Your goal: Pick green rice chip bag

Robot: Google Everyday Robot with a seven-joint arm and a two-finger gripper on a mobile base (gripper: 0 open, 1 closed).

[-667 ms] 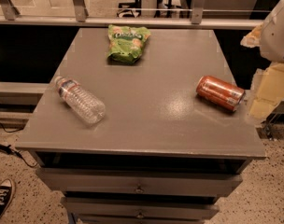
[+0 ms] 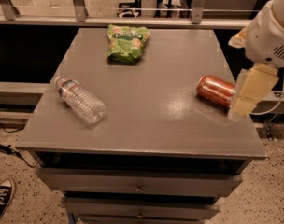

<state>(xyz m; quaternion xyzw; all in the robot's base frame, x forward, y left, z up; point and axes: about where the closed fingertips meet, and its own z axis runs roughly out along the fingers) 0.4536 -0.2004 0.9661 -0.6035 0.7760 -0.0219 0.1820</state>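
The green rice chip bag (image 2: 127, 43) lies flat at the far middle of the grey table (image 2: 151, 125), bright green with pale chip pictures. My gripper (image 2: 247, 97) hangs at the table's right edge, just right of the orange soda can (image 2: 216, 91), and covers the can's right end. It is far from the bag, to the bag's right and nearer the camera. It holds nothing that I can see.
A clear plastic water bottle (image 2: 80, 100) lies on its side at the left of the table. The table has drawers (image 2: 139, 189) at the front. A metal railing (image 2: 132, 20) runs behind the far edge. A shoe (image 2: 1, 199) is on the floor at lower left.
My arm and gripper have shifted slightly left, in over the table's right edge beside the can. The bag, bottle and can have not moved.
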